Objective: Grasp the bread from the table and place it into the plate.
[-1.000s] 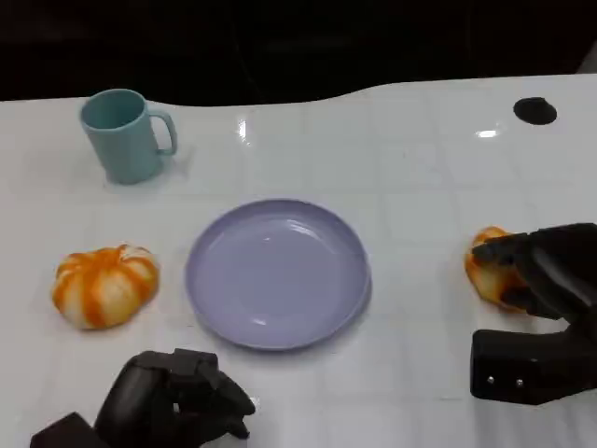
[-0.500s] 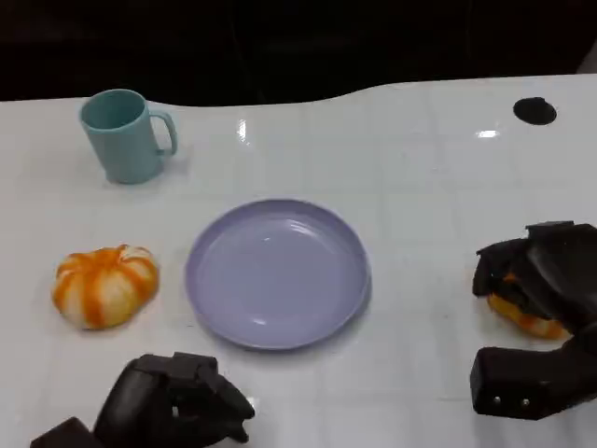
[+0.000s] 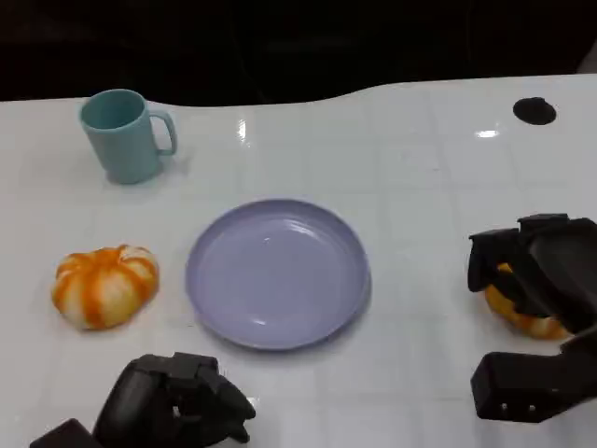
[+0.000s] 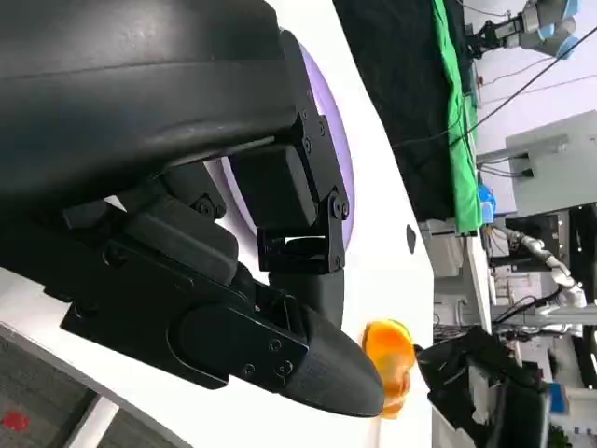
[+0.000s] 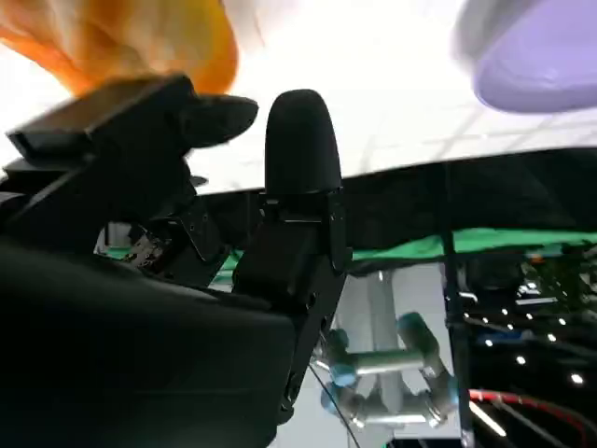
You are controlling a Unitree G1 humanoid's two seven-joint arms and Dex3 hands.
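Note:
The bread (image 3: 528, 318), an orange bun, lies at the table's right side, and my right hand (image 3: 543, 273) sits over it with its fingers curled in and the bread outside them. In the right wrist view the bread (image 5: 121, 37) is blurred against the fingers of that hand (image 5: 215, 215). The lilac plate (image 3: 280, 275) stands bare in the middle of the table, well to the left of the bread. My left hand (image 3: 175, 401) rests at the near left edge with its fingers curled in on nothing. From the left wrist the bread (image 4: 387, 359) shows beyond the plate's rim (image 4: 341, 159).
A teal mug (image 3: 123, 136) stands at the back left. An orange-and-white pumpkin-shaped bun (image 3: 104, 285) lies left of the plate. A small black disc (image 3: 534, 110) sits at the far right. White tabletop runs between the plate and the bread.
My right hand has risen a little over the bread and closed its fingers. The bread has shifted nearer and to the right with the hand. The left hand has stayed put.

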